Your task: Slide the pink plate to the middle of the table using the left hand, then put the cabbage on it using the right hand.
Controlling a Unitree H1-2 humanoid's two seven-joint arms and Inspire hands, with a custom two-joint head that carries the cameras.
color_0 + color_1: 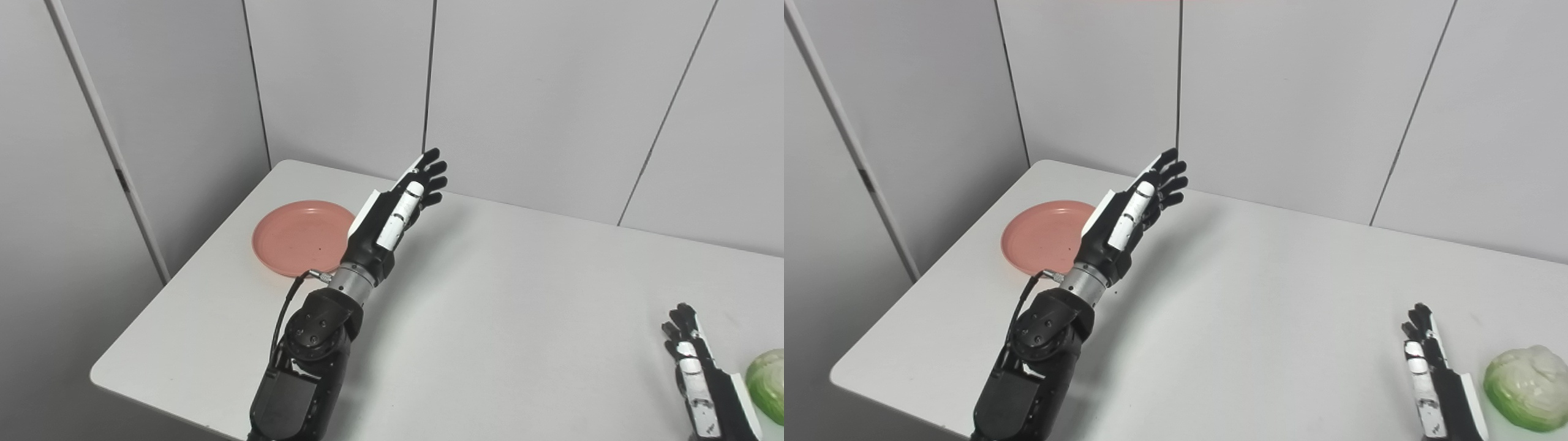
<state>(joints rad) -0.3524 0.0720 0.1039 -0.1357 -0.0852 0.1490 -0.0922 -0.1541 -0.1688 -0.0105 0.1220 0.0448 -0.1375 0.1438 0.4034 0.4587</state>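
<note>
**Your robot's arms and hands, as they look**

Your left hand [398,205] is black with white plates on its back and a white-shelled thumb; the fingers [436,173] are black. Behind the hand you see a silver metal wrist ring, then a glossy black forearm dotted with small screws. A thin black cable loops from a silver plug beside the wrist. Your right hand [1436,380] shows the same black body and scuffed white panels.

White table [1249,294] with rounded corners against grey wall panels, pink plate [1044,245] lying flat near its far left corner, green cabbage [1526,383] resting at the near right edge, well apart
</note>
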